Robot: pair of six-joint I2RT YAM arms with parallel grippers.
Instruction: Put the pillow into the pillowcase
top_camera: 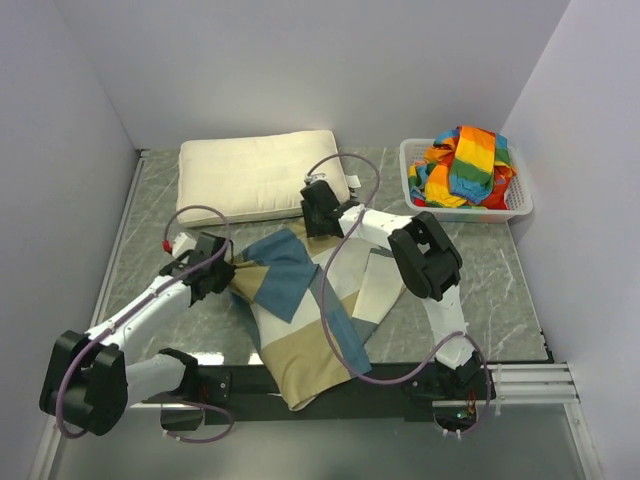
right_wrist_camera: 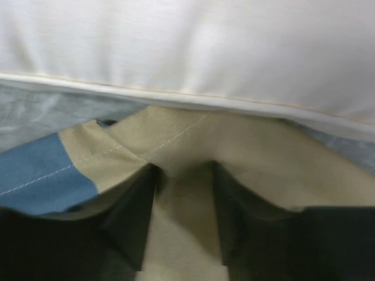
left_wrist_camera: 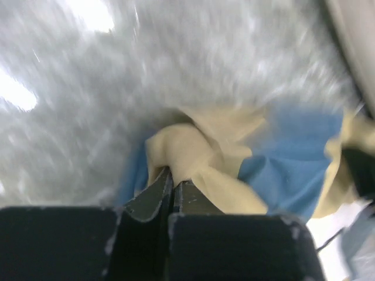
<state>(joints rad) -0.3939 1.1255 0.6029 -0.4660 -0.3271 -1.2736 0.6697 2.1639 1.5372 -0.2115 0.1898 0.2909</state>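
The pillow lies flat at the far side of the bench, left of centre. It is outside the pillowcase, which sprawls crumpled from the middle of the bench to the near edge in blue, tan and off-white blocks. The overhead view shows the case's far corner just short of the pillow's near edge.

The right wrist view adds what the overhead cannot. The pillow's stitched seam runs across just beyond a tan fold with a stitch line. The right end effector has its fingers apart on either side of that fold; whether they press on the cloth I cannot tell.

The left wrist view is blurred. It shows the left end effector clenched on a bunched tan fold of the pillowcase, with blue cloth just to the right and grey bench beyond. From above, that fold can be seen running into the jaws.

At the far right corner, well apart from the case, a white basket holds a rainbow-striped cloth.
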